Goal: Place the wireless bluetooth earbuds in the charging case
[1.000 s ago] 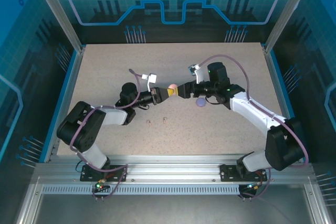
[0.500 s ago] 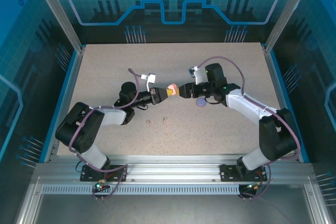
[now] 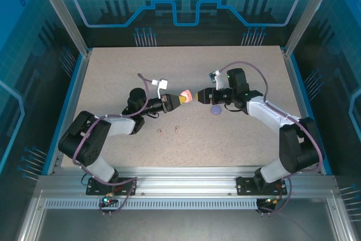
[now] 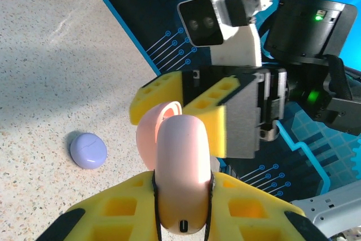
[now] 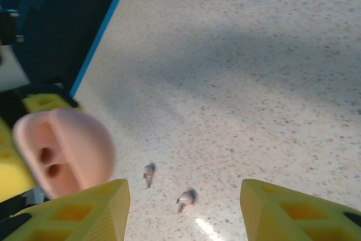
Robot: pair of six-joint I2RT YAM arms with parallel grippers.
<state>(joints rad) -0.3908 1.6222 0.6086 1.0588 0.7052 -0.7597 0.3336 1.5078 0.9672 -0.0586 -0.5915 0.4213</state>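
The pink case (image 4: 180,150) is held open above the counter (image 3: 113,71) by the left pincer (image 4: 181,187), its two sockets turned toward the right pincer (image 5: 183,210), which is spread wide with nothing gripped. Two buds (image 5: 149,173) are seen on the counter below, well apart from the case; none is judged seated. Next, the case must be gripped by the right pincer and released by the left. A purple case (image 3: 215,110) is set nearby. The counter is speckled beige, enclosed by blue printed panels (image 3: 180,4).

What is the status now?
Left gripper shut on open pale pink round case. Right gripper open beside it. Two tiny pale earbuds lie on table, not inserted. Purple round case lies apart.
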